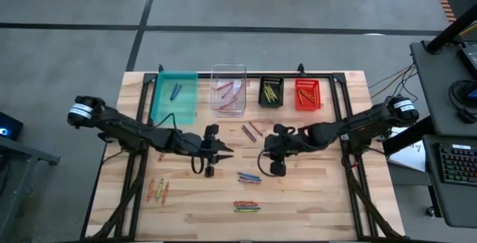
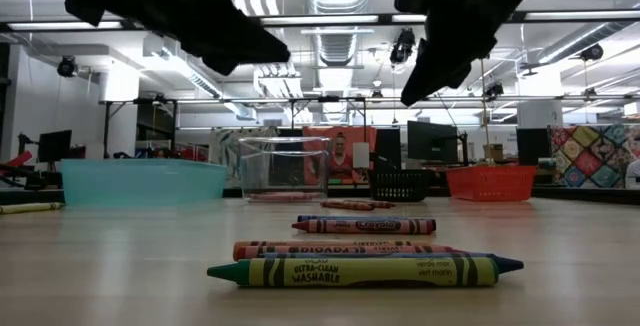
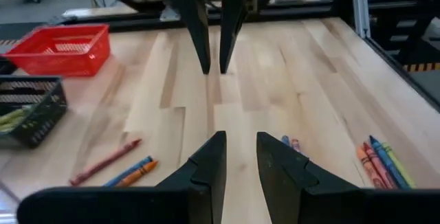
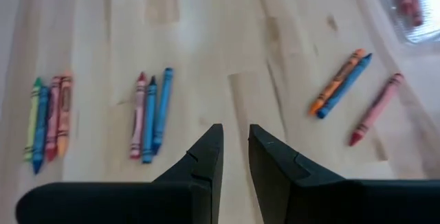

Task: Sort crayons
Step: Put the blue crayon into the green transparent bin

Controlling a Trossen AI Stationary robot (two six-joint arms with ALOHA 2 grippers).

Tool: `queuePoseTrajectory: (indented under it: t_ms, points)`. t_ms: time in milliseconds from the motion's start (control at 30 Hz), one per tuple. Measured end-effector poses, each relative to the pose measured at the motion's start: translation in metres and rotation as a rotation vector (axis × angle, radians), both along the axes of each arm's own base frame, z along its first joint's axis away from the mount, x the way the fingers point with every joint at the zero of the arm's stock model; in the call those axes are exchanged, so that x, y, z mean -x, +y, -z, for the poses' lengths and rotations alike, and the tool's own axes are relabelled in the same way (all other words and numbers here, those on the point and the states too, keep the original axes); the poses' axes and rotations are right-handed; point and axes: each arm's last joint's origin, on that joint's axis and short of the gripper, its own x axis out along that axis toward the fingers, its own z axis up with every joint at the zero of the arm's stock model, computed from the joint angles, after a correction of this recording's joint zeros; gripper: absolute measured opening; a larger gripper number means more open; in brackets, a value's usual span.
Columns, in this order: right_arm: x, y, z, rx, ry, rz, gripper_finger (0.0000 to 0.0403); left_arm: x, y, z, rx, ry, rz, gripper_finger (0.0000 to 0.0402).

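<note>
Crayons lie loose on the wooden table (image 1: 328,191): three side by side (image 1: 249,177) in the middle, a bunch (image 1: 247,206) nearer the front edge, some at the left (image 1: 159,189), and an orange, a blue (image 4: 340,83) and a red one (image 4: 375,107) near the clear bin. Other crayons lie in the teal (image 1: 175,94), clear (image 1: 228,89), black (image 1: 270,92) and red (image 1: 307,94) bins. My left gripper (image 1: 227,152) and right gripper (image 1: 262,153) hover tip to tip above the table's middle. Each is open by a narrow gap with nothing between its fingers (image 3: 237,162) (image 4: 234,148).
The four bins stand in a row along the far edge. Bare wood lies directly below the two grippers, between the crayon groups. In the low view a green-tipped yellow crayon (image 2: 365,269) lies closest to the front edge.
</note>
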Motion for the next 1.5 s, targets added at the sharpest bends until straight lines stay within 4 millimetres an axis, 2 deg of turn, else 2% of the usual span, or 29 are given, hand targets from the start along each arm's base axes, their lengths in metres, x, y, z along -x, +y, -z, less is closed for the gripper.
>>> queuePoseTrajectory:
  t_ms: [233, 433, 567, 1000, 1500]
  points:
    - [0.005, 0.017, 0.004, 0.018, 0.000, -0.077, 0.0059, -0.019, -0.006, 0.030, -0.025, 0.066, 0.026, 0.0089]
    - [0.006, 0.023, 0.008, 0.004, -0.028, -0.085, 0.0059, -0.039, -0.013, 0.051, -0.051, 0.131, 0.094, 0.0130]
    - [0.008, 0.024, 0.015, -0.018, -0.041, -0.071, 0.0059, -0.047, -0.016, 0.062, -0.035, 0.131, 0.140, 0.0141]
    - [0.008, 0.024, 0.034, -0.028, -0.052, -0.063, 0.0059, -0.052, -0.014, 0.101, 0.024, 0.185, 0.167, 0.0137]
    - [0.008, 0.024, 0.035, -0.028, -0.050, -0.063, 0.0059, -0.053, -0.013, 0.115, 0.088, 0.197, 0.180, 0.0136]
